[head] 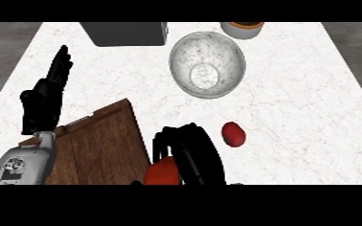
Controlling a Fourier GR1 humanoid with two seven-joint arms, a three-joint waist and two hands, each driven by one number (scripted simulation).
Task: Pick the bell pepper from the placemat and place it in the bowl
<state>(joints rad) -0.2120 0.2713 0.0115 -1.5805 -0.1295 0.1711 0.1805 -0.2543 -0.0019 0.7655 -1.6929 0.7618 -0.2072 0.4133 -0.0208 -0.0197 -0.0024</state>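
Curled and black, the right hand (192, 154) comes in from the lower edge at the middle of the view, its fingers arched like glossy hoops over the bell pepper (161, 172). The hand is closed round the pepper, with the thumb side toward the placemat. Only a smooth orange-red patch of the pepper shows below and left of the fingers, so its full shape cannot be told. It sits right at the placemat's right edge, well apart from the bowl. The placemat (106, 139) is a flat brown rectangle with a wood grain of fine streaks, turned at an angle so one corner points up the counter. The left hand (41, 106) rests open at the view's left, its straight fingers pointing up, holding nothing, above a grey forearm (25, 165). The bowl (185, 52) stands higher on the counter, up and right of the pepper. It is round and deep, with a mottled grey-white stone-like surface and a small pale circle at its bottom. Below the bowl and right of the right hand a smooth, dark red oval thing (233, 134) lies on the white, faintly veined marble counter (297, 100). At the far edge sit a dark grey box (126, 33) and a pale round pot with an orange rim (243, 29).
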